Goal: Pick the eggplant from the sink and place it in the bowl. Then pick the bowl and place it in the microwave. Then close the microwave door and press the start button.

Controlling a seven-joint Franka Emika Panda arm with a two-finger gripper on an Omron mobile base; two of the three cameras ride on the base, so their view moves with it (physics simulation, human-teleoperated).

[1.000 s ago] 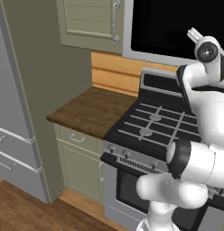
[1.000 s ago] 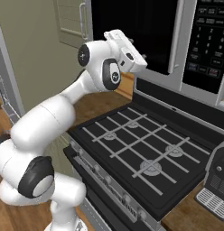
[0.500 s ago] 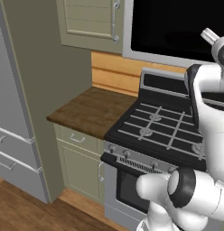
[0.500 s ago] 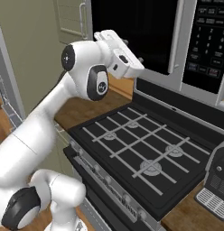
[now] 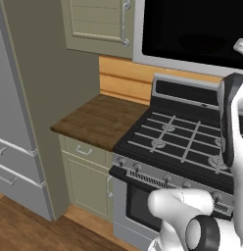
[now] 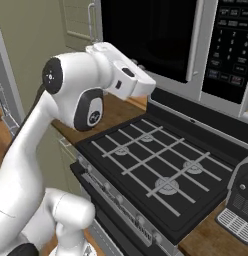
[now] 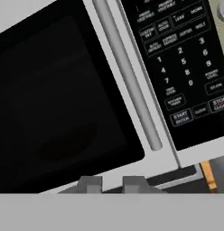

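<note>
The microwave hangs above the stove, and its door (image 7: 59,99) is closed, with the black glass window dark. The same microwave door (image 6: 146,35) (image 5: 192,29) faces both base cameras. To the right of the window runs the long bar handle (image 7: 125,72) (image 6: 196,45), and beyond it the keypad (image 7: 186,67) (image 6: 233,35) with its start button (image 7: 180,118). My gripper (image 7: 111,184) is partly open and holds nothing. It sits a short way in front of the door's lower edge, left of the handle. The bowl shows faintly through the window; the eggplant and sink are out of view.
A black gas stove (image 5: 177,142) (image 6: 156,165) lies right below the microwave. A wooden counter (image 5: 99,120) is to its left, with a beige cabinet door (image 5: 96,22) above it and a grey fridge (image 5: 15,122) further left. A dark appliance (image 6: 238,200) stands right of the stove.
The arm has swung right in the left base view, and its elbow has come nearer the right base camera. The hand stays in front of the closed microwave door.
</note>
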